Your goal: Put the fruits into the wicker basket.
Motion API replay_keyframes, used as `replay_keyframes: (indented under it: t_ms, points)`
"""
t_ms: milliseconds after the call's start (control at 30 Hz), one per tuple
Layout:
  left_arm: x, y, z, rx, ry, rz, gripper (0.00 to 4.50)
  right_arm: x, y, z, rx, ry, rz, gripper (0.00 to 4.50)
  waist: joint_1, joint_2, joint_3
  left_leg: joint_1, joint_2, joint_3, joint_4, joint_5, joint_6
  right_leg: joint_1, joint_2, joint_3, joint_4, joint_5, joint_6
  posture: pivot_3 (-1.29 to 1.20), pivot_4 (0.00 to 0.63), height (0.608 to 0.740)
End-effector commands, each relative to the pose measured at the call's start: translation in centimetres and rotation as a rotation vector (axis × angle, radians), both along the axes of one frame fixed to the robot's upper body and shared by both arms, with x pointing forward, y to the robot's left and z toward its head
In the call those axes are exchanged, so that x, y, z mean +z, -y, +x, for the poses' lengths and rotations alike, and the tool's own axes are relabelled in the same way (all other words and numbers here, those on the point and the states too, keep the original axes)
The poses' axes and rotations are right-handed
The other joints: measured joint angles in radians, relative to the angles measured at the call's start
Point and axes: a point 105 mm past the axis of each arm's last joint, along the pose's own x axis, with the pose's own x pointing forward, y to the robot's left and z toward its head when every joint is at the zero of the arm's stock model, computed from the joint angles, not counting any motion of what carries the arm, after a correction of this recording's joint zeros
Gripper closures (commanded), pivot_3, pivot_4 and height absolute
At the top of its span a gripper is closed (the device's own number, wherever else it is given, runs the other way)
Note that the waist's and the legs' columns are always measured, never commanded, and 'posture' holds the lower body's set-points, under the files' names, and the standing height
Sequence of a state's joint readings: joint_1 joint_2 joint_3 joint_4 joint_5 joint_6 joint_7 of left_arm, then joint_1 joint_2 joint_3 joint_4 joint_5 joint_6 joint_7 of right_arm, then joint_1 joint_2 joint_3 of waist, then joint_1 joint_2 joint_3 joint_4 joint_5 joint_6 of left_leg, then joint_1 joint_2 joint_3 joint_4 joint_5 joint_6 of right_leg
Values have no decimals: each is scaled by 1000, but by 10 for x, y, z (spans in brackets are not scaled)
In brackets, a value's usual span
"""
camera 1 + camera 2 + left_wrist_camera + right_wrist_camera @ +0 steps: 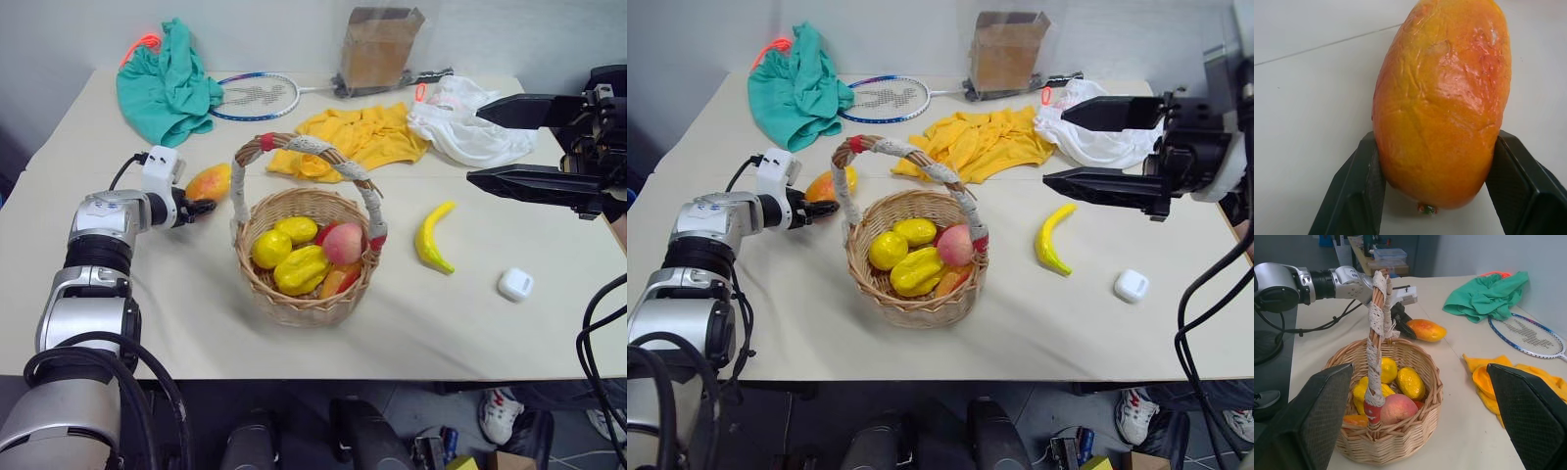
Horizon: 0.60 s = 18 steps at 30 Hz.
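Observation:
An orange-yellow mango (209,182) with a red blush lies on the table just left of the wicker basket (257,284). My left gripper (201,207) is shut on the mango's near end, and in the left wrist view a black finger (1364,181) presses each side of the mango (1442,98). The basket holds several yellow and red fruits under its cord-wrapped handle (304,147). A yellow banana (431,238) lies on the table right of the basket. My right gripper (475,145) hovers open above the table's right side, pointing left, with nothing between its fingers.
A small white case (515,284) sits near the banana. Behind the basket lie a yellow cloth (358,137), a white cloth (465,127), a green cloth (168,83) and a racket (257,96). A cardboard box (377,49) stands at the far edge.

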State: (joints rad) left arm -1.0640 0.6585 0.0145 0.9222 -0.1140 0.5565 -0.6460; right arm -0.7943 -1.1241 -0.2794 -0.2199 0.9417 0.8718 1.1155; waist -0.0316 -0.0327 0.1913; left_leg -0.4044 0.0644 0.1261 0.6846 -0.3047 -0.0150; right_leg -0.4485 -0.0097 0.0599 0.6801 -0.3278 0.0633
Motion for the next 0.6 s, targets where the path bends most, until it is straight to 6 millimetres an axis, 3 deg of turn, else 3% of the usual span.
replay_keyframes:
  t_ms: [33, 100, 167, 267, 367, 433, 500, 600]
  points:
    - [24, -17, -11, 10, 72, 8, 2090, 7, 2, -1, -2, 46, 12, 0, -4, 0, 0, 0, 0, 0, 0, 0, 0, 0, 0, 0, 0, 0, 0, 0, 150, 740]
    - [35, -22, -27, -27, 114, 14, 2090, 6, 2, 1, -2, 44, 13, 0, -7, 0, 0, 0, 0, 0, 0, 0, 0, 0, 0, 0, 1, 0, 0, 0, 150, 740]
    - [51, -21, -55, -113, 153, 4, 2090, 5, 2, 1, -2, 39, 9, 0, -13, 0, 0, 0, 1, 0, 0, 0, 0, 0, 0, 0, 1, 0, 0, 0, 150, 740]
    - [68, -17, -115, -281, 183, 16, 2090, 3, 4, 1, -3, 27, 7, 0, -24, 0, 0, 0, 2, -2, -1, 0, -1, 0, -1, 0, 2, 0, -1, 0, 150, 740]
    - [71, -3, -181, -491, 134, 65, 2090, 0, 6, 1, -10, 15, -2, 0, -27, 0, 0, 1, 1, -3, -1, 0, -1, 2, -2, -1, 0, -1, -1, 0, 150, 740]
    - [78, 24, -225, -699, 80, 47, 2090, -6, 10, 2, -17, -6, -28, 0, -24, 0, 0, 2, 1, -4, -1, 0, -1, 3, -3, -2, -1, -2, -3, 0, 150, 740]
    - [81, 40, -244, -795, 54, 40, 2090, -9, 13, 1, -19, -22, -45, 0, -9, 0, 0, 3, -1, -7, -1, 1, -1, 5, -4, -4, -1, -2, -3, 0, 150, 740]
    - [83, 70, -238, -879, 73, 46, 2090, -17, 16, -15, 52, -62, -99, 0, 10, 2, 1, 8, -2, -9, -1, 1, 0, 11, -4, -5, -1, -2, -3, 0, 150, 740]
